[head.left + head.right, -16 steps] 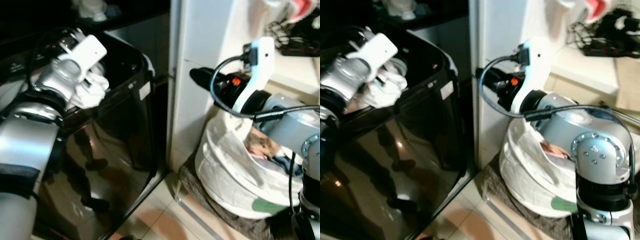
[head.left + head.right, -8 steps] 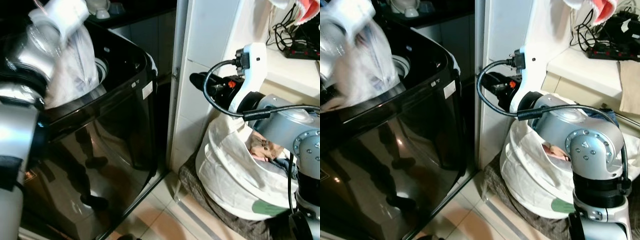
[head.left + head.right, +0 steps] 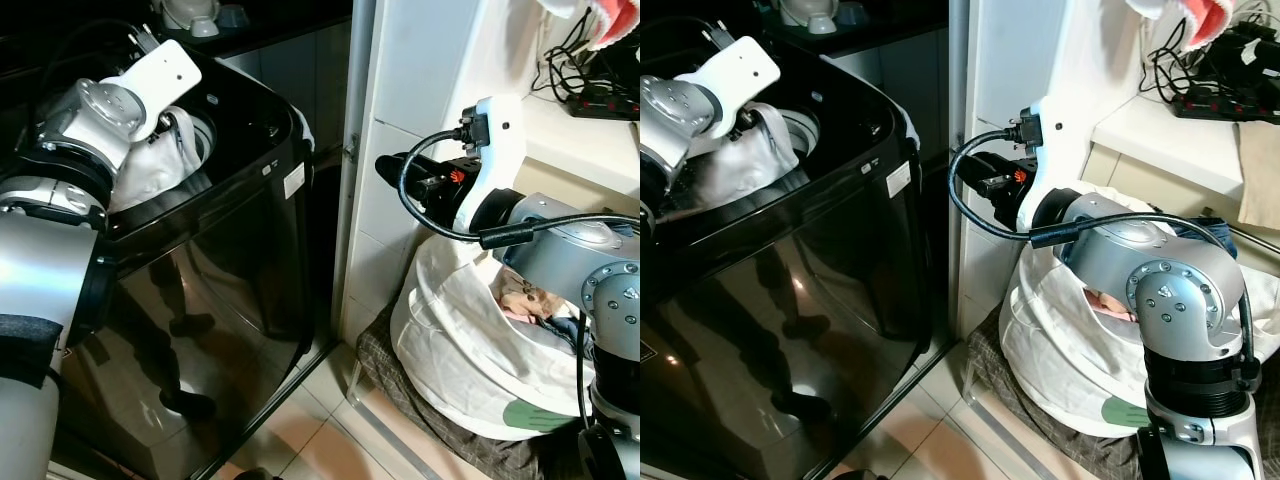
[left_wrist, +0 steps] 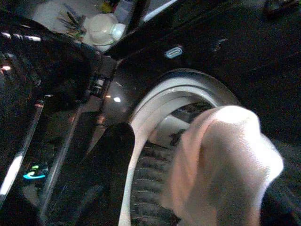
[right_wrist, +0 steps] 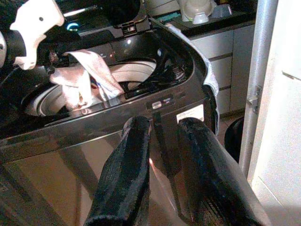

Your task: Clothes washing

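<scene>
- Fingers of the left gripper (image 4: pixel 188 179) are closed on a white cloth (image 3: pixel 150 165). One black finger (image 4: pixel 110 160) shows beside the cloth, and the cloth bunches right against it.
- Left gripper sits over the round hole (image 5: pixel 136 70) in the top of the black washing machine (image 3: pixel 230 260).
- White cloth hangs down long from the gripper into the hole. Its top is at the fingers and its bottom end dips past the white ring of the drum (image 4: pixel 155 101).
- Right gripper (image 5: pixel 162 141) has its two black fingers a little apart, with nothing between them. It is held up in the air, pointing at the side of the washing machine, well apart from it.
- Below the right arm is a white laundry bag (image 3: pixel 470 340) on the floor, with more clothes (image 3: pixel 525 295) inside.
- A white wall edge (image 3: pixel 375 150) stands just beside the washing machine, between it and the bag.
- Tiled floor (image 3: pixel 320 420) shows in front of the machine and the bag.
</scene>
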You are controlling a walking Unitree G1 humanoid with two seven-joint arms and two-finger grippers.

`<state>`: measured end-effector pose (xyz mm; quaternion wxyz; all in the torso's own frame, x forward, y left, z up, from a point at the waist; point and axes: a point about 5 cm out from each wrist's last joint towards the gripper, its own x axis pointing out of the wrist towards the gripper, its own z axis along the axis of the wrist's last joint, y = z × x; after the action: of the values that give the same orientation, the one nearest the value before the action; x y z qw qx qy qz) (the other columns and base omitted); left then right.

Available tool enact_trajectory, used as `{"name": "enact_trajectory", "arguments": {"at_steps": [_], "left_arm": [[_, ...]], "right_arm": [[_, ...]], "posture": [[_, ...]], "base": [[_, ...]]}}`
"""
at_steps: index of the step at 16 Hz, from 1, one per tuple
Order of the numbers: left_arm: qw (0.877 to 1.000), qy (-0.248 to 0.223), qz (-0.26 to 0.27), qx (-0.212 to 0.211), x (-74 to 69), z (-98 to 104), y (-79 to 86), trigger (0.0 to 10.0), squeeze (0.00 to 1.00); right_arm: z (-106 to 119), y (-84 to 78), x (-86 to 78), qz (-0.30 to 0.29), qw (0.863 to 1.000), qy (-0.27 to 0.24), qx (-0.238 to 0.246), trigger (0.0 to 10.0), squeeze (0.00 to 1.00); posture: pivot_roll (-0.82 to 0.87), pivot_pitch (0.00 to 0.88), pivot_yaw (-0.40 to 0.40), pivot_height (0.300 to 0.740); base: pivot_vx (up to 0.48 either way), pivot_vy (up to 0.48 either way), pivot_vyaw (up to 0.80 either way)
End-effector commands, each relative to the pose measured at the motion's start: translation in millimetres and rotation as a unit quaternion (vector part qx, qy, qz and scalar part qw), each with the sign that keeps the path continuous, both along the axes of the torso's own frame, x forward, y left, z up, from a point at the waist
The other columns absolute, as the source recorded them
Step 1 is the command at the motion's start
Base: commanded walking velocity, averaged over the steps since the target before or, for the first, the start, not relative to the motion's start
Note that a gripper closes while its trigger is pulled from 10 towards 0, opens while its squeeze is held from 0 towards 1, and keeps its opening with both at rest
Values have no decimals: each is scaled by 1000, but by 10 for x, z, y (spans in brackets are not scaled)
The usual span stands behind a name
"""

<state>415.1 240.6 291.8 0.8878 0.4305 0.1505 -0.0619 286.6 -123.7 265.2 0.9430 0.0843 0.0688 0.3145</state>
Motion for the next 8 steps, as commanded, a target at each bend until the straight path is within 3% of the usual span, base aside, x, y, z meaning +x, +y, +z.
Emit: {"name": "enact_trajectory", "arguments": {"at_steps": [1, 3, 4, 8], "left_arm": [[999, 26, -30, -18, -15, 91, -34, 10000, 0], [993, 95, -68, -22, -56, 17, -43, 10000, 0], [984, 146, -97, -15, -99, -36, -27, 10000, 0], [973, 198, -122, 7, -200, 2, 132, 10000, 0]], "right_arm": [[-27, 0, -15, 4, 1000, 4, -11, 10000, 0], [-44, -5, -19, 6, 1000, 8, -17, 10000, 0], [-66, -14, -23, 6, 1000, 13, -22, 10000, 0], [-92, -63, -10, -3, 999, 20, -28, 10000, 0]], "posture": [[-70, 0, 31, 740], [-71, 0, 32, 740], [-70, 0, 32, 740], [-67, 0, 31, 740]], "base": [[0, 0, 0], [0, 0, 0], [0, 0, 0], [0, 0, 0]]}}
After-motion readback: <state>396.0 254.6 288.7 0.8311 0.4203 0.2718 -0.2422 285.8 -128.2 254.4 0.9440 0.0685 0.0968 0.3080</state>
